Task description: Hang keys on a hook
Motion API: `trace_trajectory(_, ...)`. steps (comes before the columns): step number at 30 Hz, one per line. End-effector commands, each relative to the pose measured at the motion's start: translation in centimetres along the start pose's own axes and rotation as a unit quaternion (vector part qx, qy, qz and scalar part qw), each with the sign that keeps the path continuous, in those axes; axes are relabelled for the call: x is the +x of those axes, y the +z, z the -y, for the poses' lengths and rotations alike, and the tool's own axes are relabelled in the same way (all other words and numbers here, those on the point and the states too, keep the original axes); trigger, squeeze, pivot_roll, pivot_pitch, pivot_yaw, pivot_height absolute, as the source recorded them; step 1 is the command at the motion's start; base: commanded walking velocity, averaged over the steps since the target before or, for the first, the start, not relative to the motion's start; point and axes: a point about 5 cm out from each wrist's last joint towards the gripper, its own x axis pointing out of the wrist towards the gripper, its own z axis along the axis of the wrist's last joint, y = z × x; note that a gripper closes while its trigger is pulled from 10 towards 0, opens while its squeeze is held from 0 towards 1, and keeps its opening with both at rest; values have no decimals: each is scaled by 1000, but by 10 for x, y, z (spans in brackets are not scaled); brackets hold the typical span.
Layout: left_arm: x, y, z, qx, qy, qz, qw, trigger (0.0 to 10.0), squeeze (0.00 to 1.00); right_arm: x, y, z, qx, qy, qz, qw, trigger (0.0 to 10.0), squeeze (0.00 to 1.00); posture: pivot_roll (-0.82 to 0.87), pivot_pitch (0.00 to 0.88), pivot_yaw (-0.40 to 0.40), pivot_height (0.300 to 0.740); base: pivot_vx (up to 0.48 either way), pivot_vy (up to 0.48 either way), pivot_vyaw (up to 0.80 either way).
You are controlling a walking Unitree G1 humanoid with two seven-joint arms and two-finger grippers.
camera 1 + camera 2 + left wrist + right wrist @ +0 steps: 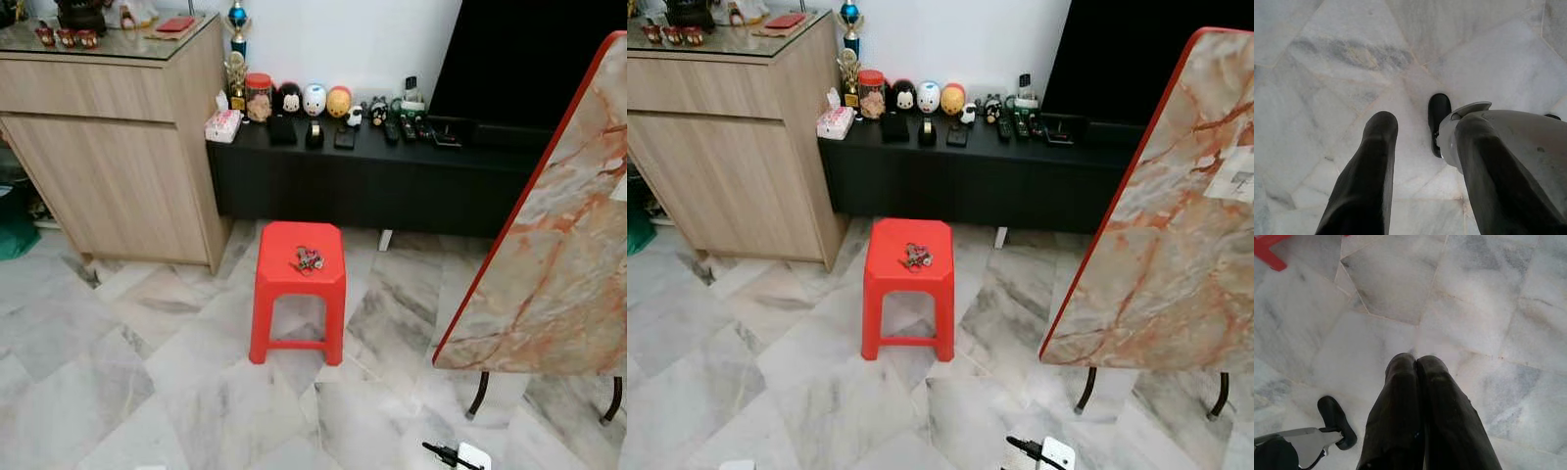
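1. Bunch of metal keys [308, 258] lying on top of red plastic stool [297, 338], at 12 o'clock on pale marble floor [147, 392], well apart from both arms.
2. No hook made out anywhere; risk of a search that runs wide.
3. Tilted marble-patterned table top with red edge [558, 235] at 2 o'clock: likely snag for right arm on approach.
4. Keys loose, tangled: partial pinch may drop them.
5. Left gripper [1415, 127] hanging over floor, fingers spread apart, holding nothing.
6. Right gripper [1417, 360] hanging likewise, fingers pressed together, empty.
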Motion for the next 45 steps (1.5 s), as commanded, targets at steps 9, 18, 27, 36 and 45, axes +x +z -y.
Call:
trace_trajectory(9,-3,-12,-4,3,-3,-22,1000,10000,0,-1,71,35,-209,-54,88,972,10000,0,37,0,-101,740,0,0,0)
trace_trajectory(18,-3,-16,0,-10,0,-26,1000,10000,0,0,58,35,-207,-41,68,975,10000,0,25,0,-98,740,0,0,0)
trace_trajectory(27,-3,-17,-1,-7,-1,-29,1000,10000,0,-1,57,40,-207,-42,62,975,10000,0,26,0,-98,740,0,0,0)
trace_trajectory(36,-3,-17,-1,-7,-1,-29,1000,10000,0,-1,57,40,-207,-42,62,975,10000,0,26,0,-98,740,0,0,0)
trace_trajectory(45,-3,-17,-1,-7,-1,-29,1000,10000,0,-1,57,40,-207,-42,62,975,10000,0,26,0,-98,740,0,0,0)
